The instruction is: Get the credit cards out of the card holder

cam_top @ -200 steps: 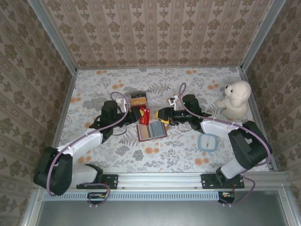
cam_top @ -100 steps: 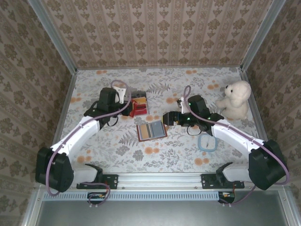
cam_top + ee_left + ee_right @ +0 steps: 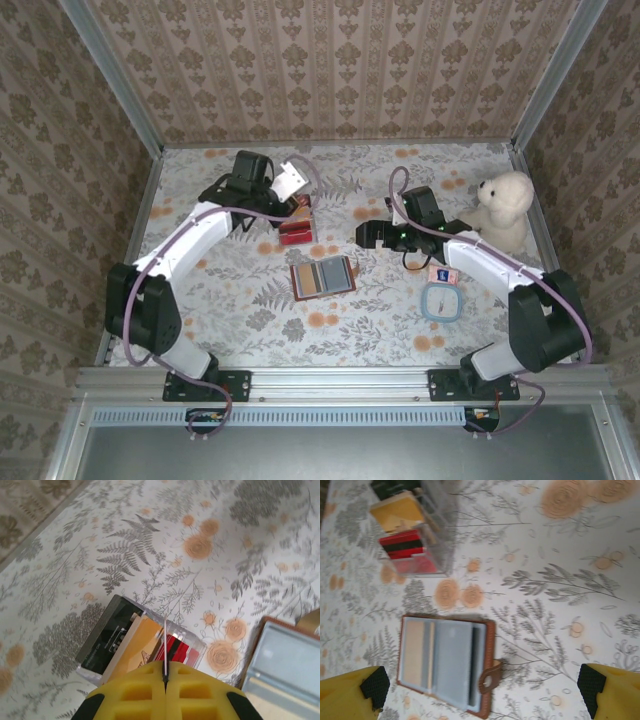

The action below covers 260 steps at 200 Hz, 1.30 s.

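Note:
The card holder [image 3: 322, 277] lies open on the flowered table [image 3: 400, 320], its bluish-grey pockets facing up; it also shows in the right wrist view [image 3: 445, 667] and at the edge of the left wrist view [image 3: 290, 665]. My left gripper [image 3: 292, 203] [image 3: 165, 672] is shut on a thin credit card [image 3: 165, 640], seen edge-on, just above a clear box [image 3: 145, 645] [image 3: 293, 232] of black, orange and red cards. My right gripper [image 3: 368, 235] [image 3: 480, 695] hangs open above and to the right of the card holder, with nothing between its fingers.
A white teddy bear [image 3: 500, 212] sits at the back right. A small blue-rimmed dish [image 3: 441, 302] and a little pink card [image 3: 440, 274] lie under the right arm. Patterned walls close in the table on three sides.
Both grippers have left the card holder. The left arm swung back over the clear box. The right gripper opened and drew back to the right.

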Each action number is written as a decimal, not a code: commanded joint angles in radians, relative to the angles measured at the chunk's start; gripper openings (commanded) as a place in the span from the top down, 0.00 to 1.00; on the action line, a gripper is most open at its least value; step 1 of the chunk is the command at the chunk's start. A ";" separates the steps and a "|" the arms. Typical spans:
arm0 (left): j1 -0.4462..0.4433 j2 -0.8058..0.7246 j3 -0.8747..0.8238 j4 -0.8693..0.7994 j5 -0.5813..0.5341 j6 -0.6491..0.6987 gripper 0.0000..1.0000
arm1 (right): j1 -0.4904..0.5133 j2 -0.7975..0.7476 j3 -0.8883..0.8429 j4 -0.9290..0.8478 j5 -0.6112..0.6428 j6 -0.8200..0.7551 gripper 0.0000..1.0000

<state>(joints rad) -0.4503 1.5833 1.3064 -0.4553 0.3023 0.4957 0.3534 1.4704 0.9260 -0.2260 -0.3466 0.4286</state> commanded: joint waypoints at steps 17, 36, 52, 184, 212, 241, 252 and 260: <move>0.001 0.123 0.117 -0.163 0.002 0.291 1.00 | -0.025 0.033 0.026 -0.043 0.008 -0.013 0.00; 0.001 0.165 0.137 -0.169 0.018 0.353 1.00 | -0.029 0.028 0.006 -0.032 0.008 -0.007 0.00; 0.001 0.194 0.149 -0.186 0.032 0.406 1.00 | -0.033 0.026 -0.004 -0.021 0.006 -0.002 0.00; 0.015 0.363 0.294 -0.339 0.055 0.456 1.00 | -0.035 0.047 -0.005 -0.029 -0.051 0.006 0.00; 0.015 0.376 0.295 -0.315 0.019 0.438 1.00 | -0.035 0.049 -0.003 -0.026 -0.063 0.012 0.00; 0.015 0.390 0.310 -0.328 0.022 0.433 0.93 | -0.039 0.059 0.002 -0.025 -0.080 0.018 0.00; 0.015 0.391 0.310 -0.331 0.023 0.434 0.89 | -0.043 0.055 0.002 -0.024 -0.083 0.021 0.00; 0.015 0.391 0.309 -0.324 0.017 0.428 0.83 | -0.045 0.055 0.000 -0.022 -0.086 0.022 0.00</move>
<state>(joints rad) -0.4377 1.9518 1.5814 -0.7635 0.3138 0.9394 0.3210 1.5120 0.9257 -0.2436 -0.4015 0.4332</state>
